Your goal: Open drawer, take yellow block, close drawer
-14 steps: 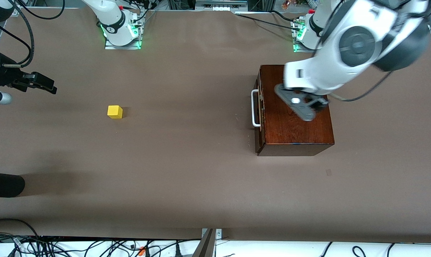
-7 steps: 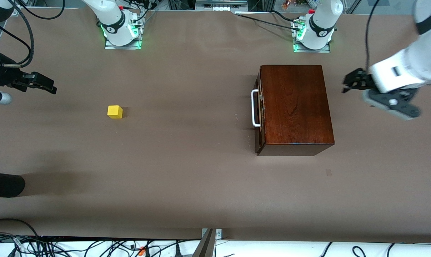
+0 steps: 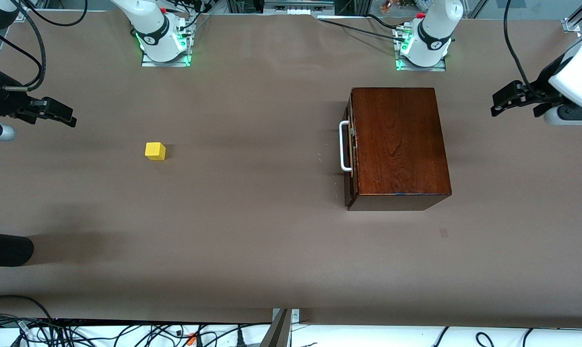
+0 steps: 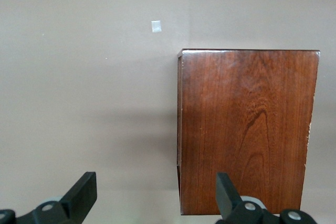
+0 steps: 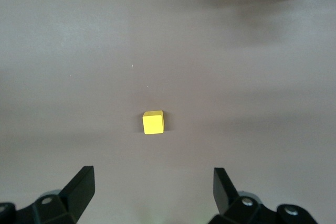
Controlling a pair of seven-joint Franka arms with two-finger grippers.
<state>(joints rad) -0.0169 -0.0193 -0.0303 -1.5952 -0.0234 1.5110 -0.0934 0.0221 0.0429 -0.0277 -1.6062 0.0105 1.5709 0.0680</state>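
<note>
On the table near right gripper (image 3: pixel 59 115), untouched: yellow block (image 3: pixel 155 151).

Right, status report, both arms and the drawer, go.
Left gripper open, over bare table at the left arm's end. Right gripper open, waiting at the right arm's end. Drawer shut; yellow block on the table. Nothing in the way.

Spread left end effector (image 4: pixel 152 195) above table (image 4: pixel 79 103), wooden box (image 4: pixel 247 129)
</note>
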